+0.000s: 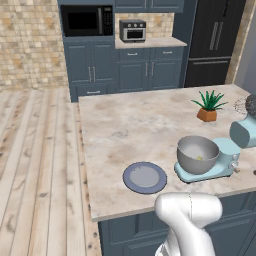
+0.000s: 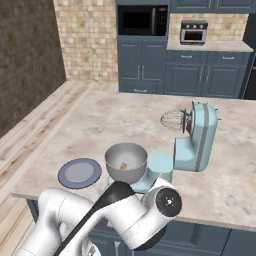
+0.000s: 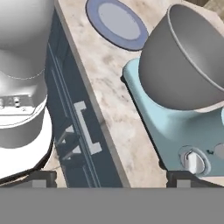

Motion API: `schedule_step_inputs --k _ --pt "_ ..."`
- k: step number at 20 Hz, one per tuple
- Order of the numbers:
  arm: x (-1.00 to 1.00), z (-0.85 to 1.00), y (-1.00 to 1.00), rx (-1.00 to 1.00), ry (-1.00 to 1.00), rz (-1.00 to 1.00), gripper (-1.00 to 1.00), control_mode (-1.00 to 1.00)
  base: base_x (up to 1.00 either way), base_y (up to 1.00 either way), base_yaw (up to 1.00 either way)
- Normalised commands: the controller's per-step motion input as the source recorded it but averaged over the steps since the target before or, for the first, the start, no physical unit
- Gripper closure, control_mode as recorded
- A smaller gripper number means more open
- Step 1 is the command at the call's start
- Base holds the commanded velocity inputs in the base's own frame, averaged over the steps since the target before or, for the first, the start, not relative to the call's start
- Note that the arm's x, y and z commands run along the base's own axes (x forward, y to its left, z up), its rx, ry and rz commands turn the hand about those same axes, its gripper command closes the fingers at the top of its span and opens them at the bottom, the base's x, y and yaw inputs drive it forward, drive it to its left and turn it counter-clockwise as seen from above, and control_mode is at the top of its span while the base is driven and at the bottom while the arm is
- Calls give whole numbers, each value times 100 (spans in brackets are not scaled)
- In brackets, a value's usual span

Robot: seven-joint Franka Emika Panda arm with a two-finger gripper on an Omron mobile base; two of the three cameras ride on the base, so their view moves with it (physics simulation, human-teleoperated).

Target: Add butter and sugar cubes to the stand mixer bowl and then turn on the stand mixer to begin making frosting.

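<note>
On marbled counter point(image 1: 120, 125), round brushed-metal stand mixer bowl point(image 1: 197, 154).

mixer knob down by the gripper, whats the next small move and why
Probably ease the open gripper forward toward the small white knob on the stand mixer base and line one fingertip up with it. The bowl already sits on the base with small pale and yellowish bits inside, the plate is bare, and the knob lies just ahead of the right fingertip, not yet touched.
</note>
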Motion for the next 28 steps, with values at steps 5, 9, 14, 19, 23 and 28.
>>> schedule_step_inputs --k 5,9,14,19,23,28 --pt "48 -17 -19 11 -7 0 -100 -100 0 0 0" --pt "33 -14 -24 11 -13 0 -100 -100 0 0 0" --pt "10 -27 -37 15 -11 -2 -100 -100 0 0 0" --pt "30 -18 -29 17 -2 -3 -100 -100 0 0 0" --pt "36 -12 -32 18 -2 0 -100 -100 0 0 0" --pt "29 -4 -35 17 0 0 -100 -100 0 0 0"
